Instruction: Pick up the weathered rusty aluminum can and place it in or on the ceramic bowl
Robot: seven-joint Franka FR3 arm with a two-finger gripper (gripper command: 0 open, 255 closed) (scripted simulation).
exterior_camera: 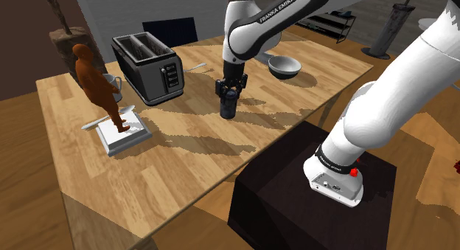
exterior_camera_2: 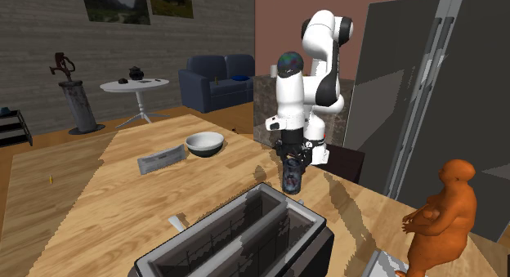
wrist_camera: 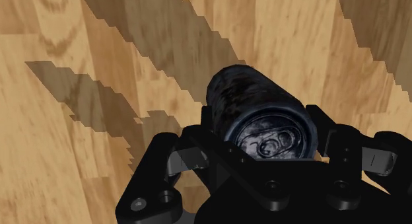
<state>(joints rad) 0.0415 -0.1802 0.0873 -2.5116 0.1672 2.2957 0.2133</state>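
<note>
My fingers (wrist_camera: 340, 142) clasp the dark can (wrist_camera: 261, 117), so I judge the grasp done. What is left is lifting it and carrying it to the bowl (exterior_camera: 284, 66).

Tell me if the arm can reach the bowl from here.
Probably yes: the bowl stands near the can held in the jaws, with bare table between them; the toaster is on the other side.

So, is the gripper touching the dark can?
Touching. In the wrist view the gripper clasps the can on both sides, no gap.
</note>
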